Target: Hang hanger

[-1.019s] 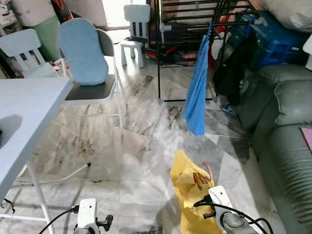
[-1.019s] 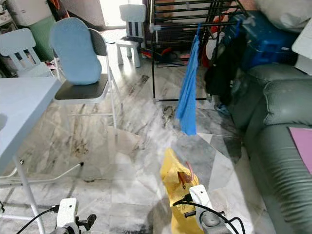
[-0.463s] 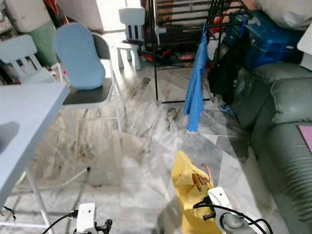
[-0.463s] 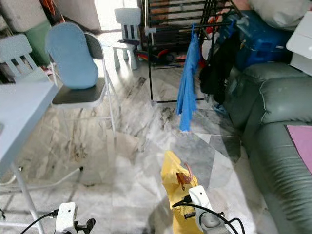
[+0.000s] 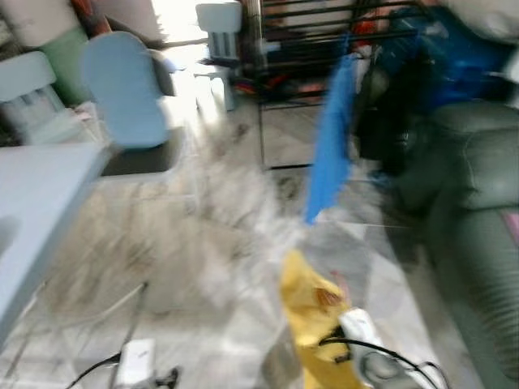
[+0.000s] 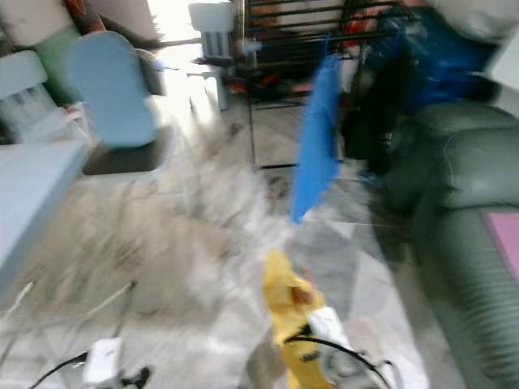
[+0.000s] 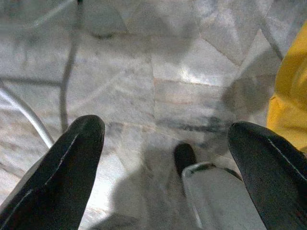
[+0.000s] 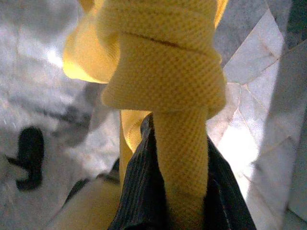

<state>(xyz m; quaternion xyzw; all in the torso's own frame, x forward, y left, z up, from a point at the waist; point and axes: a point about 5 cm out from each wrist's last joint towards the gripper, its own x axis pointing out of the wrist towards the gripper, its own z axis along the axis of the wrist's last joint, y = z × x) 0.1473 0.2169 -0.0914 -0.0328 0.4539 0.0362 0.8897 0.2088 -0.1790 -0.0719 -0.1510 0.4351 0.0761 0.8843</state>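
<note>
Task is approx halfway, by my read: the yellow garment (image 5: 312,324) is picked up and in transit, not yet hung. Right end effector (image 8: 163,191) is clamped on a bunched fold of it; the yellow mesh wraps over the black fingers (image 8: 139,191) in the right wrist view. A reddish-brown bit at the garment's upper part may be the hanger (image 5: 328,296), too blurred to confirm.

Garment is low in front of the robot, on its right side, above the marble floor (image 5: 203,243), well short of the black drying rack (image 5: 276,81). A blue cloth (image 5: 331,146) already hangs off the rack's front rail. Left to do: close the gap to the rack, lift, hook over a rail, let go.

Long axis of the garment runs roughly vertical, draping down from the grip; top end leans slightly toward the rack. Hook direction can't be told.

Left end effector (image 7: 168,158) is spread wide w/ nothing between its fingers, over bare floor, idle. Head views are motion-blurred.
</note>
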